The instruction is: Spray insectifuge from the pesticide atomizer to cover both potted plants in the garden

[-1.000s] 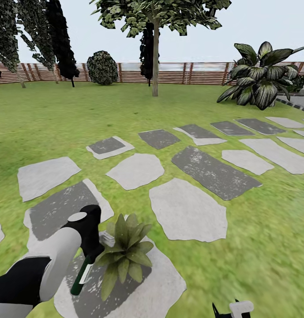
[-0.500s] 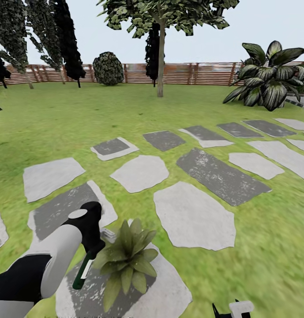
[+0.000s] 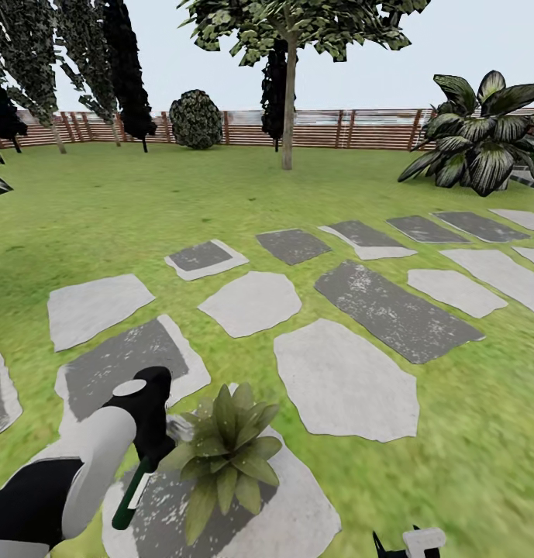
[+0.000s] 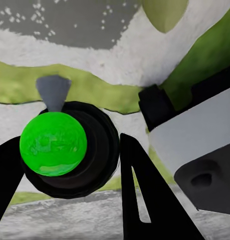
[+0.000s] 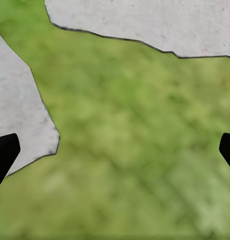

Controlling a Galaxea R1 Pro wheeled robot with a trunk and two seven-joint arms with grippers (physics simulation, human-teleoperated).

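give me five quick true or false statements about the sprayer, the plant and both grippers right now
1. The left gripper holds the pesticide atomizer. True.
2. The potted plant stands on bare lawn. False: it sits on a grey stepping slab.
3. The right gripper has its fingers wide apart over grass. True.
4. The atomizer's white trigger head points away from the plant. False: it is right beside the leaves.
5. A brick wall closes the garden. False: a brown slatted wooden fence does.
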